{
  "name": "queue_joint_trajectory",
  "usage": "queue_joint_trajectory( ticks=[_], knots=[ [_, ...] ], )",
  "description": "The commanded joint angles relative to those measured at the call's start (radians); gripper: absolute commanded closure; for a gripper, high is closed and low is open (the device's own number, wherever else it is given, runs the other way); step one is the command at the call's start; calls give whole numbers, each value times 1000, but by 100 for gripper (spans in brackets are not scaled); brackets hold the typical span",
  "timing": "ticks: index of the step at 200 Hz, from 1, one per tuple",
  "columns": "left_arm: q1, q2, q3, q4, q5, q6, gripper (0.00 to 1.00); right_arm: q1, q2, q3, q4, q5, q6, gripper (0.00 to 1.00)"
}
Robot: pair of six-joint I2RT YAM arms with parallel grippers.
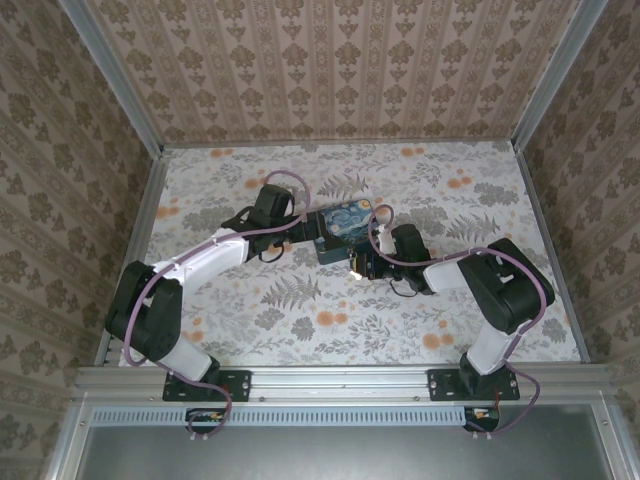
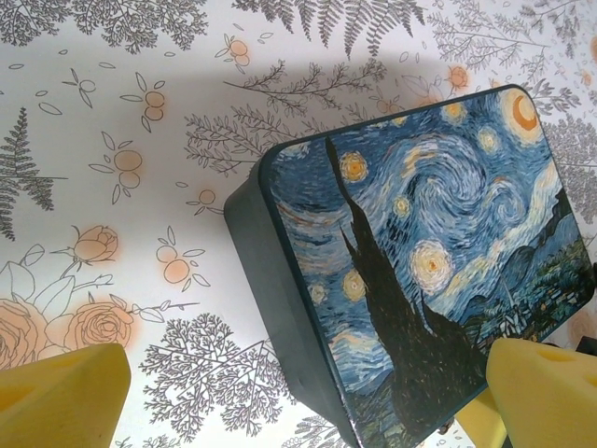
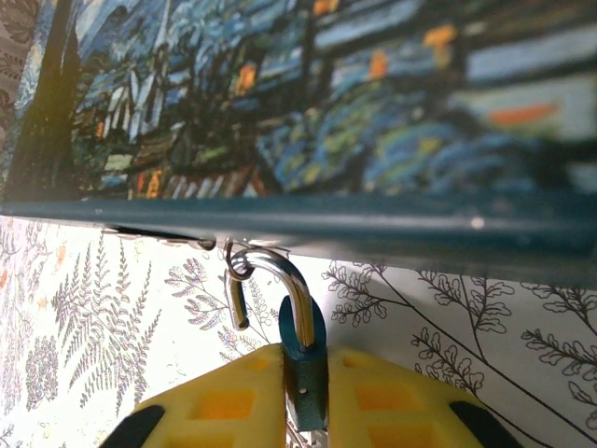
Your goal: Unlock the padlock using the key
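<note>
In the right wrist view my right gripper [image 3: 306,397] is shut on the padlock [image 3: 305,359], its dark blue body clamped edge-on between the yellow fingers [image 3: 210,406]. The silver shackle [image 3: 291,285] arches up with its short end free, threaded through a small ring [image 3: 235,269] under the rim of the blue swirl-painted tin [image 3: 326,112]. A sliver of metal shows under the body; I cannot tell whether it is the key. From above, the right gripper [image 1: 360,266] sits at the tin's [image 1: 342,226] near edge. My left gripper [image 2: 298,415] is open above the tin's [image 2: 420,243] left side.
The tin lies flat on a floral tablecloth [image 1: 300,310] in the middle of the table. Patterned walls with metal posts [image 1: 150,150] close in the left, right and far sides. Both arms meet at the tin, the left gripper [image 1: 305,232] on its left side.
</note>
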Motion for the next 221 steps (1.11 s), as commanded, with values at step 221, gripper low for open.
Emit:
queue_joint_trajectory(
  ticks=[221],
  knots=[
    [-250,247,273,-309,-449,161,0,6,-91,-93,-50,94,241,100]
  ],
)
